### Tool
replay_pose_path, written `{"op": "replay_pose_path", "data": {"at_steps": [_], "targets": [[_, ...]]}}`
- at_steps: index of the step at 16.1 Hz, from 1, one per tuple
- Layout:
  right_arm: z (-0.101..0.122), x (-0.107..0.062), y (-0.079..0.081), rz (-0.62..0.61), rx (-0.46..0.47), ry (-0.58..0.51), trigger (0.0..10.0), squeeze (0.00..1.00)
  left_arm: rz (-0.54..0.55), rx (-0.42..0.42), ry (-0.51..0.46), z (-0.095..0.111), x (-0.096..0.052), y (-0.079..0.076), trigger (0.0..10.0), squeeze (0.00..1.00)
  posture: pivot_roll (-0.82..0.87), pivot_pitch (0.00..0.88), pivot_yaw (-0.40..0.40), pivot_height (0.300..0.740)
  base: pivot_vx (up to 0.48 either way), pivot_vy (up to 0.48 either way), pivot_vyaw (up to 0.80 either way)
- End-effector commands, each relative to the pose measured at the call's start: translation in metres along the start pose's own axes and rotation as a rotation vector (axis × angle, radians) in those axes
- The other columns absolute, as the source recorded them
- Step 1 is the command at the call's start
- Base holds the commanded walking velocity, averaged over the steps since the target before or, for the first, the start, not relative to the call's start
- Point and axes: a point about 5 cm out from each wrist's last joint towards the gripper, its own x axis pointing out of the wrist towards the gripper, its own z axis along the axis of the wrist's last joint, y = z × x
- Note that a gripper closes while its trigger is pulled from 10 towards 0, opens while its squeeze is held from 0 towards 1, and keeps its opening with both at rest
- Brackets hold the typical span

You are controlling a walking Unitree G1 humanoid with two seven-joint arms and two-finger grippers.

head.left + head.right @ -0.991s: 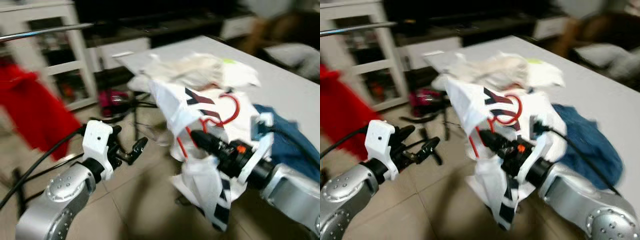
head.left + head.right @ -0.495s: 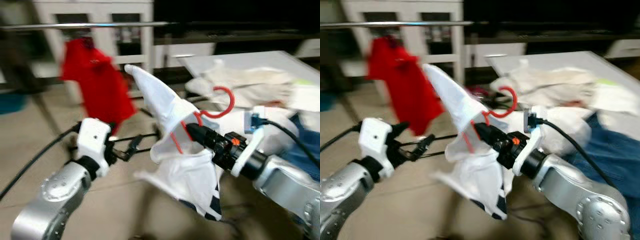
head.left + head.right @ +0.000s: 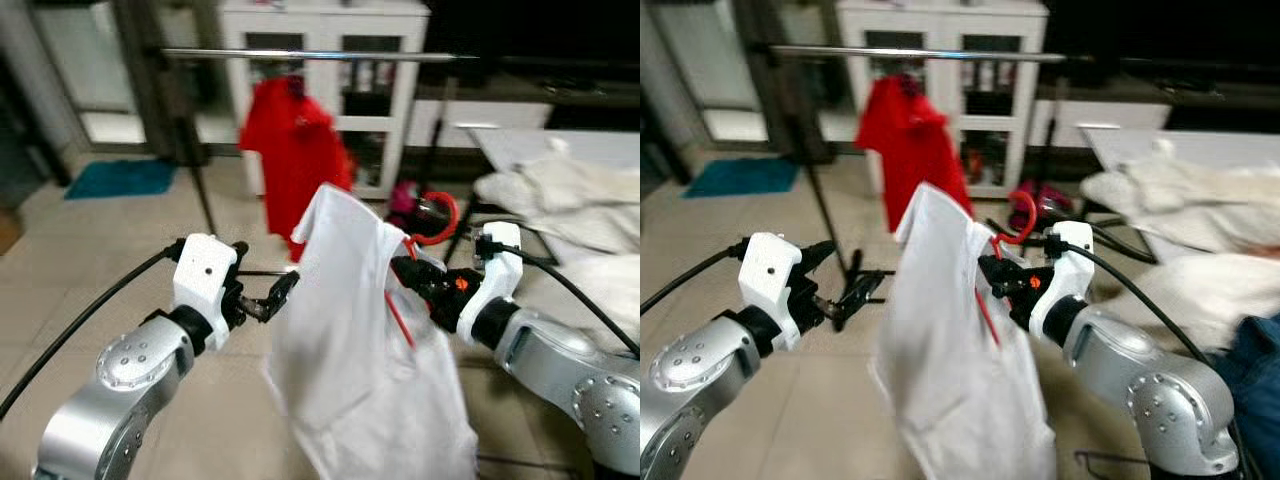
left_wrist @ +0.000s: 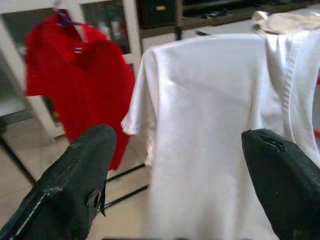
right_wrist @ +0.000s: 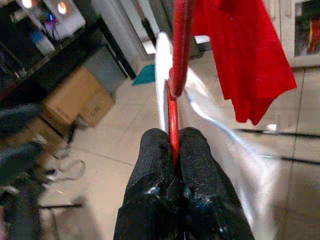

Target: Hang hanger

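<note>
- Between the two black fingers of the right pincer sits the red hanger, clamped on its thin wire just under the hook; the wrist view shows the pads pressed together on it.
- From that wire hangs a white shirt, draped loose and falling towards the floor, held up in the air ahead of the robot.
- Beside the shirt's far shoulder hovers the left pincer, fingers spread apart and holding nothing; its wrist view looks straight at the white cloth.
- Beyond both runs the clothes rail, well above the hook, with a red shirt already hanging on it.
- At the robot's right stands the counter, piled with pale laundry.
- My judgement: the load is light, but the cloth is soft and will swing, so the hanger may twist in a pinch on such smooth, thin wire. The neck under the hook is the place to hold, which leaves the hook free to go over the rail.
</note>
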Motion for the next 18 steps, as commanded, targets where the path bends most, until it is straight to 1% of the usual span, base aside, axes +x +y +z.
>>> {"op": "replay_pose_path", "data": {"at_steps": [1,2,3,4,5,6,7,8,9,10,11,12,13,15,16,17,18], "targets": [[0.002,0.005,0.002,0.005,-0.037,-0.008,10.0,0.00,0.007,0.012,0.009,-0.002,-0.001,0.002,10.0,0.96,-0.03,0.000,-0.034,0.740,0.000,0.000,0.80],[-0.001,0.007,-0.002,-0.023,-0.057,0.001,10.0,0.00,0.034,-0.011,0.001,-0.002,-0.001,0.005,10.0,0.94,-0.02,0.000,-0.054,0.740,0.000,0.000,0.80],[-0.004,0.007,-0.007,-0.065,-0.044,0.002,10.0,0.00,0.084,-0.061,-0.012,-0.003,0.000,0.009,10.0,0.80,-0.02,0.000,-0.065,0.740,0.000,0.000,0.00],[-0.008,0.007,-0.011,-0.094,-0.015,0.005,10.0,0.00,0.121,-0.079,-0.018,-0.004,0.000,0.012,10.0,0.56,-0.02,0.000,-0.070,0.740,0.000,0.000,0.00],[-0.013,0.007,-0.015,-0.106,-0.002,0.018,10.0,0.00,0.114,-0.035,-0.029,-0.005,0.000,0.011,10.0,0.00,-0.02,0.000,-0.075,0.740,0.000,0.000,0.00],[-0.017,0.008,-0.018,-0.134,-0.023,0.043,10.0,0.00,0.132,-0.030,-0.020,-0.008,0.001,0.011,10.0,0.00,-0.02,0.000,-0.076,0.740,0.000,0.000,0.00],[-0.022,0.009,-0.022,-0.168,-0.064,0.078,10.0,0.00,0.143,-0.018,0.000,-0.012,0.003,0.010,10.0,0.00,-0.02,0.000,-0.075,0.740,0.000,0.000,0.00],[-0.024,0.011,-0.023,-0.161,-0.077,0.090,10.0,0.00,0.123,0.016,0.016,-0.014,0.005,0.006,10.0,0.00,-0.02,0.000,-0.074,0.740,0.000,0.000,0.00],[-0.023,0.012,-0.023,-0.163,-0.123,0.100,10.0,0.00,0.108,0.011,0.023,-0.015,0.006,0.005,10.0,0.00,-0.03,0.000,-0.071,0.740,0.000,0.000,0.00],[-0.020,0.013,-0.023,-0.165,-0.172,0.078,10.0,0.00,0.086,0.014,0.017,-0.014,0.008,0.004,10.0,0.00,-0.03,0.000,-0.071,0.740,0.000,0.000,0.00],[-0.019,0.013,-0.027,-0.198,-0.198,0.058,10.0,0.00,0.089,0.006,0.001,-0.013,0.009,0.005,10.0,0.00,-0.03,0.000,-0.070,0.740,0.000,0.000,0.00],[-0.020,0.013,-0.034,-0.277,-0.246,0.053,10.0,0.00,0.098,0.004,-0.005,-0.014,0.011,0.007,10.0,0.00,-0.03,0.000,-0.070,0.740,0.000,0.000,0.00],[-0.021,0.013,-0.039,-0.328,-0.259,0.045,10.0,0.00,0.111,0.025,0.003,-0.015,0.013,0.008,10.0,0.00,-0.03,0.000,-0.068,0.740,0.000,0.000,0.00],[-0.016,0.015,-0.033,-0.284,-0.207,-0.005,10.0,0.00,0.134,0.022,0.026,-0.018,0.017,0.009,10.0,0.00,-0.03,0.000,-0.062,0.740,0.000,0.000,0.00],[-0.011,0.017,-0.028,-0.229,-0.217,-0.016,10.0,0.00,0.104,0.014,-0.005,-0.012,0.019,0.012,10.0,0.00,-0.04,0.000,-0.060,0.740,0.000,0.000,0.00],[-0.007,0.017,-0.025,-0.176,-0.242,-0.014,10.0,0.00,0.062,0.005,-0.030,-0.008,0.017,0.017,10.0,0.61,-0.04,0.000,-0.058,0.740,0.000,0.000,0.00],[0.000,0.016,-0.021,-0.094,-0.284,-0.022,10.0,0.00,0.016,0.026,-0.055,-0.004,0.014,0.029,10.0,1.00,-0.04,0.000,-0.059,0.740,0.000,0.000,0.00]]}}
